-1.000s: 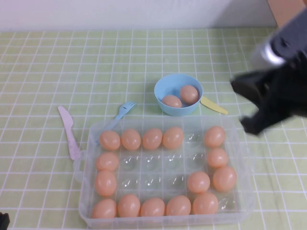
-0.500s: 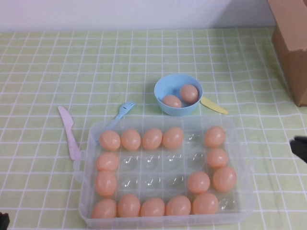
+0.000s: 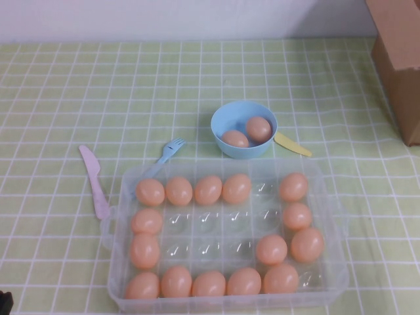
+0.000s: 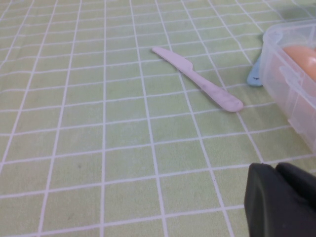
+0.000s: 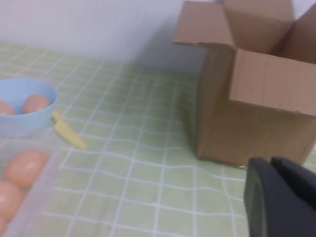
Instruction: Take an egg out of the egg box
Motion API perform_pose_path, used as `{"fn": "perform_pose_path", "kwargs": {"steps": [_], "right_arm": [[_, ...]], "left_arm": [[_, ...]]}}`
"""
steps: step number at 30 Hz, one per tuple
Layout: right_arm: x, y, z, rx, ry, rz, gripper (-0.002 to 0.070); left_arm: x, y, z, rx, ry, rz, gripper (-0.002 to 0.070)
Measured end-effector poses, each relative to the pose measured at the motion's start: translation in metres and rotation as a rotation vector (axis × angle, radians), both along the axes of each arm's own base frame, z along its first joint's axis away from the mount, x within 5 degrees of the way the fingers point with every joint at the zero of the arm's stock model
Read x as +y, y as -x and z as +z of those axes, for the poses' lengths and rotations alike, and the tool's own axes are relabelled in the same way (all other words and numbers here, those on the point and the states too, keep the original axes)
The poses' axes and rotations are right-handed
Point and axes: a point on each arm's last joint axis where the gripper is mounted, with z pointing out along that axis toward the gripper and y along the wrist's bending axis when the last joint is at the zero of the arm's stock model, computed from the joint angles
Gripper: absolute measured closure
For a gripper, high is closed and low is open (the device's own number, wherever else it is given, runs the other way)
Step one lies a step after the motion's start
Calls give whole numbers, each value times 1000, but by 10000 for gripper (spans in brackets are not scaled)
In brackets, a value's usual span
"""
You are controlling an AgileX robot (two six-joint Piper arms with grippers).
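The clear egg box (image 3: 230,303) lies at the table's front centre. Several peach-orange eggs, such as one at its back left (image 3: 150,192), line its outer cups; the middle cups stand bare. Its corner with an egg (image 4: 301,54) shows in the left wrist view, and its edge (image 5: 37,197) with eggs (image 5: 24,167) in the right wrist view. My left gripper (image 4: 276,169) is shut and empty, low over the cloth left of the box; only a dark bit of it (image 3: 3,303) shows in the high view. My right gripper (image 5: 270,162) is shut and empty, right of the box, out of the high view.
A light-blue bowl (image 3: 226,118) behind the box holds two eggs. A yellow knife (image 3: 293,145) lies to its right, a blue fork (image 3: 169,151) and a pink knife (image 3: 95,182) to the left. An open cardboard box (image 3: 400,59) stands at the far right.
My right arm, above the box's right side one second ago, has pulled back to the right and left the high view. The eggs and the bowl have not moved.
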Motion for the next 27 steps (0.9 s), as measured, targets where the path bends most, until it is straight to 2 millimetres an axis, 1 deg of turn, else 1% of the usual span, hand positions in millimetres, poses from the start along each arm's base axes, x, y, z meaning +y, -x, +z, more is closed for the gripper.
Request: {"fn": "perform_pose_path", "kwargs": {"steps": [5, 11, 18, 27], "right_arm": [[-8, 5, -24, -74, -8, -116, 693], [-8, 4, -47, -39, -50, -132, 693], [-8, 6, -53, -8, -71, -132, 694], [-5, 13, -67, 130, -124, -119, 694]], "left_arm": [[0, 0, 0, 0, 0, 0, 680], [0, 0, 0, 0, 0, 0, 680], [0, 0, 0, 0, 0, 0, 680], [0, 0, 0, 0, 0, 0, 680]]}}
